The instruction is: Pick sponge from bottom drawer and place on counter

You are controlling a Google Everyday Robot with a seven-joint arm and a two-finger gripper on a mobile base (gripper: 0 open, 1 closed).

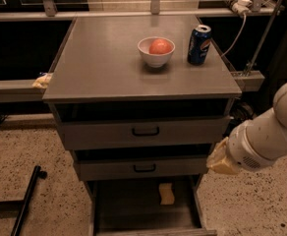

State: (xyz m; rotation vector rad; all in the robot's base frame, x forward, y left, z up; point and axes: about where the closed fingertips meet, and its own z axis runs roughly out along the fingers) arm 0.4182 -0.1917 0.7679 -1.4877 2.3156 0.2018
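Fingers: grip state cannot be determined from this view. Gripper (221, 159) is positioned at the right side of the cabinet, level with the middle drawer front and above the right edge of the open bottom drawer (129, 205). Sponge (166, 194) lies on the drawer floor, toward the back, apart from the gripper. Desk (99, 63) carries a white bowl (156, 59) holding an orange-red fruit (160, 46), with a blue can (199, 44) just beside it.
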